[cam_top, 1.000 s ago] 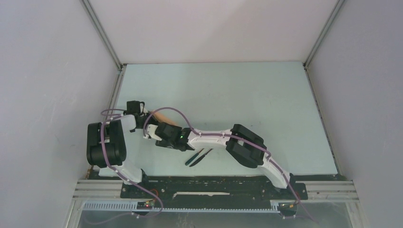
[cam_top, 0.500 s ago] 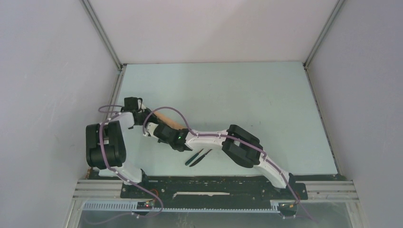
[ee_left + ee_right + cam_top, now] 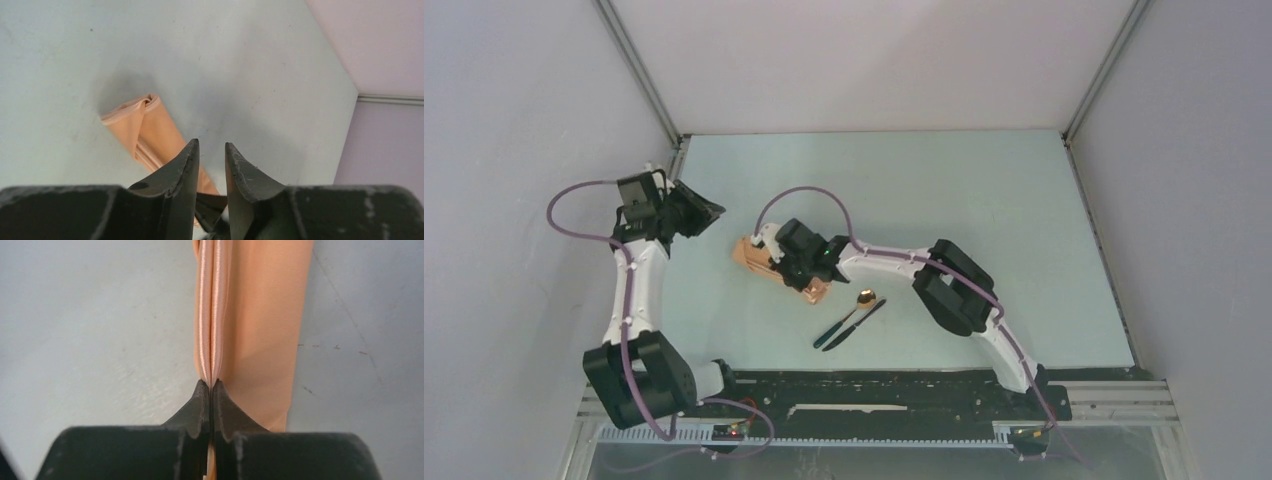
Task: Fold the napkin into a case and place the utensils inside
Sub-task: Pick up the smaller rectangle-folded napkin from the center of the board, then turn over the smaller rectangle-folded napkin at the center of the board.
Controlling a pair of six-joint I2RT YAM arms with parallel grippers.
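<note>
My right pincer point(image 3: 210, 385) is clamped on the satiny peach napkin point(image 3: 260, 315), a narrow folded strip on the pale matte table point(image 3: 944, 190). My left pincer point(image 3: 210, 155) hangs slightly parted near the grey wall point(image 3: 524, 120)

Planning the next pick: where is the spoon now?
Top view: the spoon lies on the table just right of the folded napkin held by the right gripper, alongside the dark knife.

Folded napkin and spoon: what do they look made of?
Folded napkin: thin woven cloth, peach-tan, with a satin-like sheen; its pinched fold edges gleam in the right wrist view. Spoon: probably metal, with a glossy gold bowl on a dark handle, but too small to be sure.
</note>
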